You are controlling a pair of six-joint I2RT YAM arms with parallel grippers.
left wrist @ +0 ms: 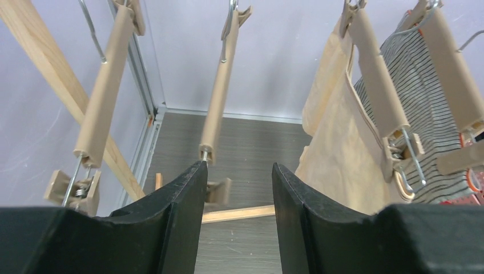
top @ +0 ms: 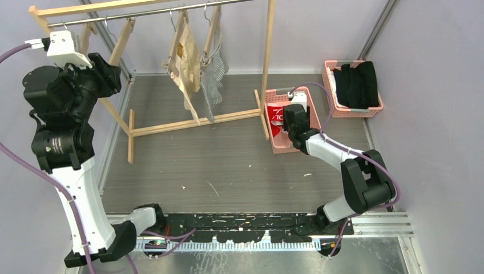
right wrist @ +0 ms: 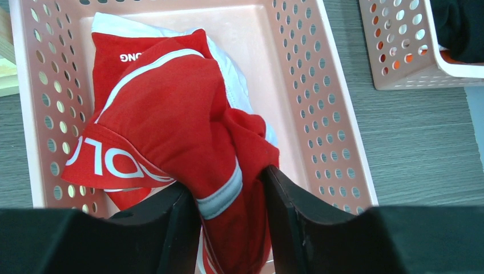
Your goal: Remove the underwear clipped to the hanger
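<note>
While the right gripper (right wrist: 228, 228) is open around the red shorts (right wrist: 171, 120) inside the pink basket (right wrist: 337, 131) at frame centre, lettering only partly legible ("OL", "ONG"), we note the left gripper (left wrist: 234, 194) spread wide, empty, below the bare hangers (left wrist: 220, 97), cream shorts (left wrist: 337, 131) and striped shorts (left wrist: 422, 103) clipped upper right.

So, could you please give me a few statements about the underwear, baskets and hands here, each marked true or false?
1. The red underwear lies in a pink basket. True.
2. The right hand is empty. False: the red fabric is still between its open fingers.
3. The cream underwear hangs on the rack. True.
4. The left hand grips a hanger. False: it is open, holding nothing.
5. The striped underwear is in the far basket. False: it hangs clipped; that basket holds a black garment.
</note>
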